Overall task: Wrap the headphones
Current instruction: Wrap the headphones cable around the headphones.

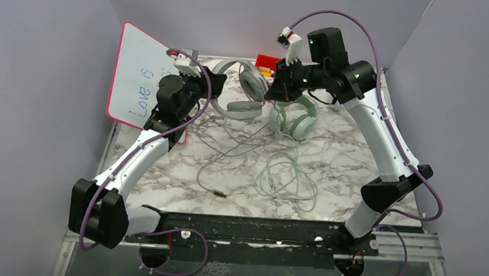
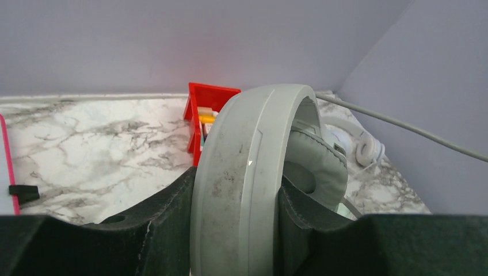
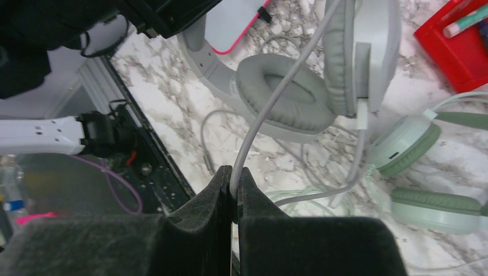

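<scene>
Left gripper [image 2: 239, 221] clamps grey-white headset [image 2: 313, 167] by its headband [image 2: 247, 138], anchoring it near desk [image 1: 173, 185] far edge. Right gripper [image 3: 235, 190] pinches its cable [image 3: 270, 103] taut, likely for 1 wrap.

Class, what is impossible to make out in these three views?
- Top view: the whiteboard writing is partly covered by the left arm and too small to read fully.
- Top view: the red box is partly hidden behind the right arm.
- Left wrist view: the white headphones sit largely behind the grey headphones.
- Right wrist view: the cable vanishes between the right gripper fingers.
</scene>
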Robot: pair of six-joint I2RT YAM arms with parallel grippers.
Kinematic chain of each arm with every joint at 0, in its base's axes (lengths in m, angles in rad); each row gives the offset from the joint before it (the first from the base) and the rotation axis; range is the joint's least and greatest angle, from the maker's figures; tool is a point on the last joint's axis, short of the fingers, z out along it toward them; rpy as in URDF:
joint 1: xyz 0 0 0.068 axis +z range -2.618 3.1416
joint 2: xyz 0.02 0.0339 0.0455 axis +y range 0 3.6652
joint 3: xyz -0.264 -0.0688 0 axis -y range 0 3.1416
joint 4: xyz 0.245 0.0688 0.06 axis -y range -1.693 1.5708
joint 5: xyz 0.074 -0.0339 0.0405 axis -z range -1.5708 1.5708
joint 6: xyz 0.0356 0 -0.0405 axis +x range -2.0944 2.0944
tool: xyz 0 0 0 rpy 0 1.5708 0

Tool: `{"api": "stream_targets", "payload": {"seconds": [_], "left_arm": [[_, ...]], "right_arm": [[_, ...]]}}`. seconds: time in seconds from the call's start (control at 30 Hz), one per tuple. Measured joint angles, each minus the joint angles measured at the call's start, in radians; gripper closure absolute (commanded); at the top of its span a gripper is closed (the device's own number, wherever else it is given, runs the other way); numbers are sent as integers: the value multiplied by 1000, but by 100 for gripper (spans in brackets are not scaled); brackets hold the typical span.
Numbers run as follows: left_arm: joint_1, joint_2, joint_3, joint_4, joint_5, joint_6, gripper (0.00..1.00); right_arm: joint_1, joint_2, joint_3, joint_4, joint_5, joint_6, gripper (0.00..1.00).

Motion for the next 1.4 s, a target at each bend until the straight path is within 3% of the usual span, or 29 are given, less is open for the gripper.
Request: {"api": "stream_targets", "payload": {"seconds": [0.33,0.43,0.53,0.77,0.97,1.1,1.23,1.4], "left_arm": [[-19,40,-26,277,-62,-6,100],[-20,51,-26,309,-70,7,100],[-19,51,-26,349,-72,21,100],[-19,23,-55,426,-80,59,100],[-20,14,-60,460,-81,89,100],[-21,16,-60,468,-87,91,100],[-27,23,-60,491,-101,47,100],[-40,34,-60,521,-150,-142,100]], "right_arm": [[0,19,14,15,-96,195,93],[0,19,23,18,-63,196,90],[0,17,26,19,-21,183,99],[2,-48,-39,30,159,104,100],[18,-60,-32,13,192,45,100],[23,-62,-36,7,122,55,100],[49,-105,-146,122,6,144,100],[72,-148,-302,369,-54,323,99]]}}
